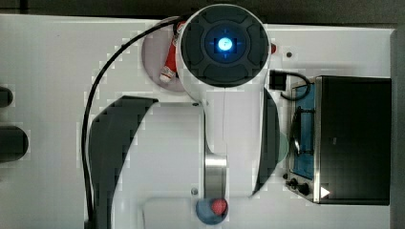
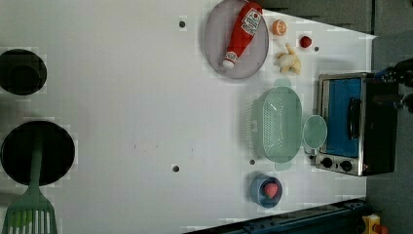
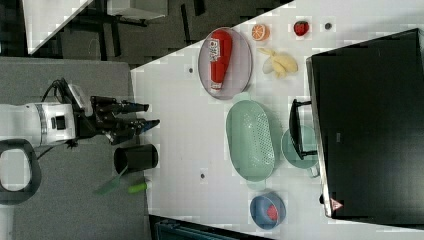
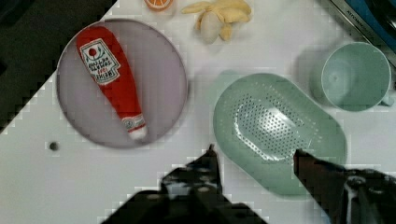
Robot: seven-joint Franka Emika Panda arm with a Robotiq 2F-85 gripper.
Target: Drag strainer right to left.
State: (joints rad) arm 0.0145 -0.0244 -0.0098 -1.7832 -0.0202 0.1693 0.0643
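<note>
- The gripper (image 4: 254, 156) hangs high above the table, its two dark fingers (image 4: 210, 163) spread apart and holding nothing; in the right view it sits at the end of the white arm (image 3: 42, 125), well apart from the tableware.
- Nearest below it in the wrist view lies the strainer (image 4: 280, 135), a pale mint-green oblong basket with a field of tiny holes. It rests upright and empty on the white table (image 2: 122, 97).
- In the left view the strainer (image 2: 277, 124) sits between a grey plate (image 2: 214, 48) carrying a ketchup bottle (image 2: 242, 33) and a blue bowl (image 2: 260, 192) with a red piece inside.
- Its long axis runs up and down in the left view, with one end tab toward the plate and the other toward the blue bowl.
- One long side lies just beside a small mint-green cup (image 2: 315, 131), which stands against the toaster oven (image 2: 363, 124).
- The step in hand appears to be the approach: the arm has yet to descend.
- A sound way would be to lower the fingers over one long rim wall, close lightly, and pull sideways across the short axis, keeping the base flat on the table.
- The pull should head for the open table on the left view's left, away from the cup and oven, without clipping the plate.
- Beyond the plate lie an orange slice (image 2: 279, 27), a peeled banana (image 2: 289, 60) and a strawberry (image 2: 305, 41).
</note>
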